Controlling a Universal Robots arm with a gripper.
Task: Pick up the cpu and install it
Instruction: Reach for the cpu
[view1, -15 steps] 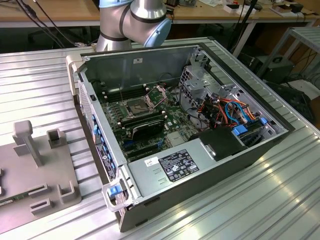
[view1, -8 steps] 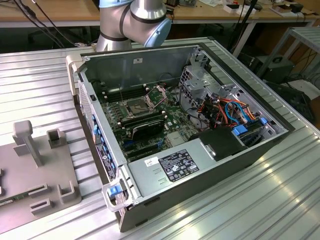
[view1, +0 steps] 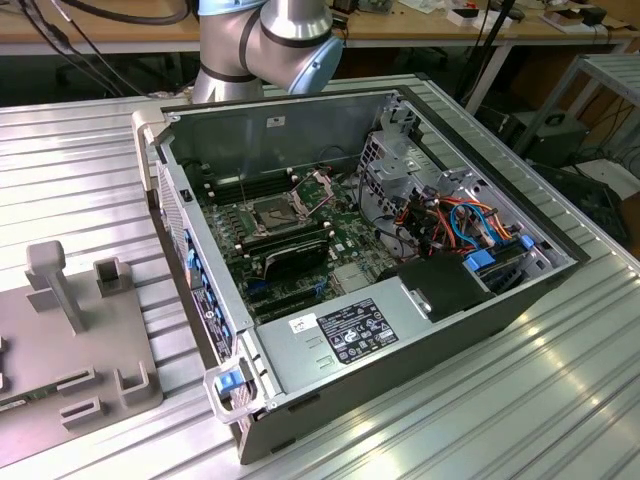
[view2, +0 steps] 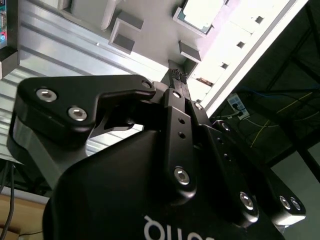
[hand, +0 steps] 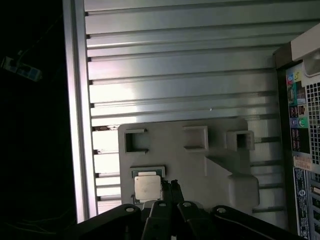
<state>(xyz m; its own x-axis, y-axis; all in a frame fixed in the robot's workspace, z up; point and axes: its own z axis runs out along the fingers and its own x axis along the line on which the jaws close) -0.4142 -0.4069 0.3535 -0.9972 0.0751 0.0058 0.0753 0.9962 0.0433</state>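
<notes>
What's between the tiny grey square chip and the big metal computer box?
In the first wrist view, from the cpu: the pale grey fixture plate with raised blocks, then a strip of ribbed metal table before the computer case.

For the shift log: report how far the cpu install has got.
Done: the socket stands open in the case. In hand: nothing; the hand, shut, hovers near the cpu, which lies in its grey holder. Left: picking up and seating it.
</notes>
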